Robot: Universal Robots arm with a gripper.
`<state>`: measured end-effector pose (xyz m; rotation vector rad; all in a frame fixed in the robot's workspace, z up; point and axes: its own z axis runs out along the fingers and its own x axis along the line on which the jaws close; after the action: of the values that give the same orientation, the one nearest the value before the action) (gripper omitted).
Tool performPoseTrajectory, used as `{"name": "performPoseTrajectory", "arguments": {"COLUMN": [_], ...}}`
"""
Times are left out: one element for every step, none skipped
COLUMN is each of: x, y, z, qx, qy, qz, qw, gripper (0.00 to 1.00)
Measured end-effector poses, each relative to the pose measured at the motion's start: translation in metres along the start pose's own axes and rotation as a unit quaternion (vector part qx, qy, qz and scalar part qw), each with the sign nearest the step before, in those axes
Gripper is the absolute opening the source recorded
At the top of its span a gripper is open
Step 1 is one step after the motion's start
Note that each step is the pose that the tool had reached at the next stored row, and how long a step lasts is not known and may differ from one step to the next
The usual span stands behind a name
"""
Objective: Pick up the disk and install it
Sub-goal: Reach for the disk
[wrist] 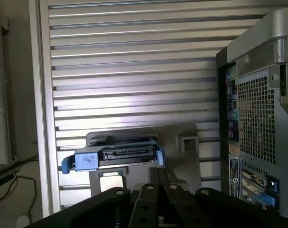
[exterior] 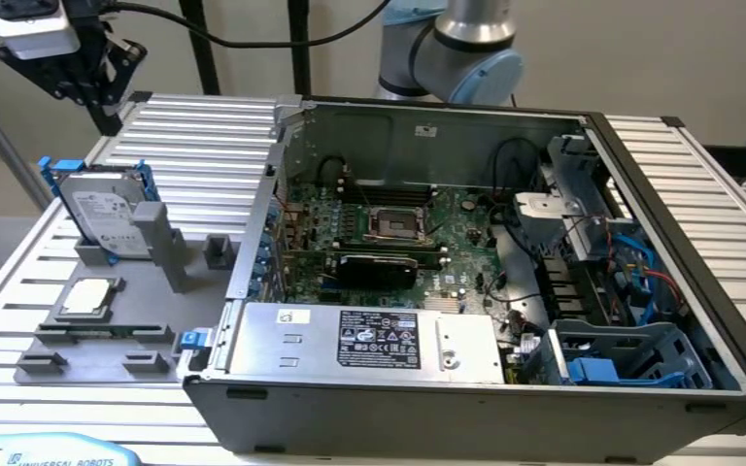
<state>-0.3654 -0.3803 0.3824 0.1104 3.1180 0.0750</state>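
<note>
Ribbed aluminium tabletop (exterior: 218, 126) carries an open grey metal computer case (exterior: 477, 291), its blue-grey plastic drive cage (exterior: 645, 340) seemingly vacant, and a grey holder block (exterior: 163, 243) propping the disk (exterior: 101, 218), a silver hard drive in a blue carrier, upright, probably for grasping, while beyond hovers the black gripper (wrist: 159, 173), fingers pressed together, empty.

The arm (exterior: 466, 29) is silver-grey with pale blue joint caps (exterior: 492, 73); its hand (wrist: 158, 175) is black with screws (wrist: 119, 192).
</note>
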Motion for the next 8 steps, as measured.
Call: {"name": "performPoseTrajectory", "arguments": {"x": [0.005, 0.009, 0.014, 0.019, 0.023, 0.028, 0.032, 0.037], "y": [0.0004, 0.0007, 0.0011, 0.0013, 0.0016, 0.0019, 0.0022, 0.0024], "z": [0.0004, 0.0009, 0.0013, 0.0018, 0.0023, 0.0028, 0.0033, 0.0039], "qx": [0.0000, 0.0000, 0.0000, 0.0000, 0.0000, 0.0000, 0.0000, 0.0000], "qy": [0.0000, 0.0000, 0.0000, 0.0000, 0.0000, 0.0000, 0.0000, 0.0000], "qz": [0.000, 0.000, 0.000, 0.000, 0.000, 0.000, 0.000, 0.000], "qw": [1.0000, 1.0000, 1.0000, 1.0000, 1.0000, 1.0000, 1.0000, 1.0000], "gripper": [0.11, 0.11, 0.11, 0.11, 0.11, 0.11, 0.11, 0.11]}}
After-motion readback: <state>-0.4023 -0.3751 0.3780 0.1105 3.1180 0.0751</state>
